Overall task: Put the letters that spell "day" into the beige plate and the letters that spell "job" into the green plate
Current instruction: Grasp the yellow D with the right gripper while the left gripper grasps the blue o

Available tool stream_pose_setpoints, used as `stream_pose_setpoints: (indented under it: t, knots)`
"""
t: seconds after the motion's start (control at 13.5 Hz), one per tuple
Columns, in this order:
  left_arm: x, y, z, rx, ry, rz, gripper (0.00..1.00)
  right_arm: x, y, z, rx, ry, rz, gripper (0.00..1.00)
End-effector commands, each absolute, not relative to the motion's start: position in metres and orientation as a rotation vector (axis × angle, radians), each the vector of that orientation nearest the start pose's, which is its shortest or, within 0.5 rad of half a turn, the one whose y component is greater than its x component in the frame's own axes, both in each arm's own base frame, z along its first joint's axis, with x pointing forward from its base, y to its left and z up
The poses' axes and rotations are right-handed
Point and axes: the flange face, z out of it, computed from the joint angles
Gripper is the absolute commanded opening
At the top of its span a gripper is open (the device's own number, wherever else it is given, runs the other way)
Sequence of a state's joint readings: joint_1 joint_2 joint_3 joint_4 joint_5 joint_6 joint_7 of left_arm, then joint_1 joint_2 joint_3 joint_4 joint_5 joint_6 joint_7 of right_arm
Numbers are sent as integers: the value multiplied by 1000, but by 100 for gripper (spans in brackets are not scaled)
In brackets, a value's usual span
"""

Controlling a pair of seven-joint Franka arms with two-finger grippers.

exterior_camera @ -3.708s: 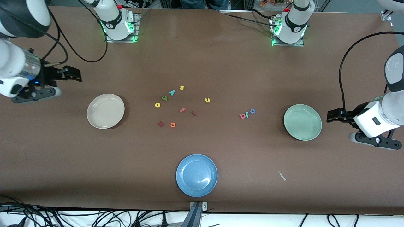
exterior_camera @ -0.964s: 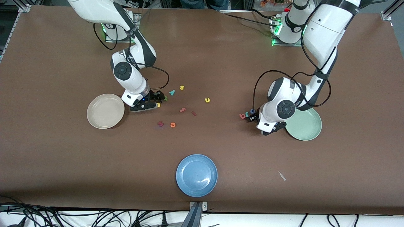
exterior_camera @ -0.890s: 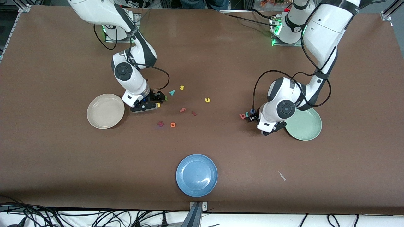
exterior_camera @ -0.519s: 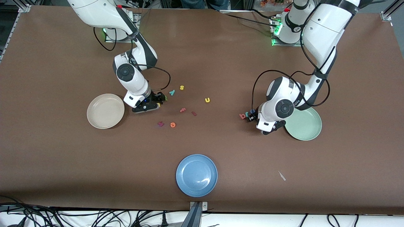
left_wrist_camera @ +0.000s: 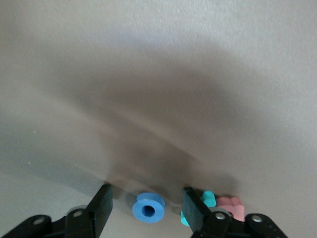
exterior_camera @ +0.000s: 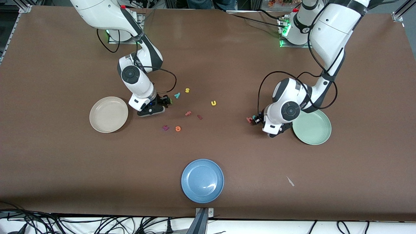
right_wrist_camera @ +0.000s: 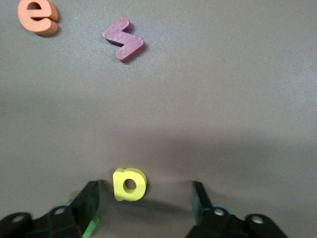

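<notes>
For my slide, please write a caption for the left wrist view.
Left gripper open around the blue o on the table, teal j and red b beside it.

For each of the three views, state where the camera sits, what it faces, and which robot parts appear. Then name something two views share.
Front view: high across the table, facing both arms, the beige plate and green plate.
Left wrist view: on the left arm, looking down; left gripper straddles the blue o.
Right wrist view: on the right arm; right gripper flanks the yellow a.
Shared: orange e, front and right wrist.
</notes>
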State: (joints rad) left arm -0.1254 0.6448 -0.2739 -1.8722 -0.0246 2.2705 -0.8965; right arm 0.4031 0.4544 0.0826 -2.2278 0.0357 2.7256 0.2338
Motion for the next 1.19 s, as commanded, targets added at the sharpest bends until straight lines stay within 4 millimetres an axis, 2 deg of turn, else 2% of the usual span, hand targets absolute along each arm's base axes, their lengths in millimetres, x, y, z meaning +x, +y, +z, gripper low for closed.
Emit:
stream_pose_setpoints:
  t: [0.0,0.07,0.37,0.45,0.52,0.89,1.04,1.11]
  knots:
    - [550,-238,159,-2981,-884,500,63,484,260,168,-3062,-336,-57,72]
    - [550,-238,158,-2974,-899,500,63,484,260,168,-3062,-336,-57,64]
    - [549,-238,154,-2969,-904,508,56,484,259,167,-3063,-339,-53,49]
    - [549,-238,154,-2967,-908,508,50,484,259,167,-3063,-339,-53,47]
    - [548,-239,154,-2964,-909,510,48,484,259,167,-3062,-341,-53,46]
    - [547,-240,150,-2956,-921,516,44,484,259,167,-3061,-351,-53,33]
    - [547,-240,151,-2954,-922,518,28,483,259,167,-3063,-356,-44,24]
    - [548,-241,151,-2956,-920,517,25,484,259,168,-3063,-356,-47,23]
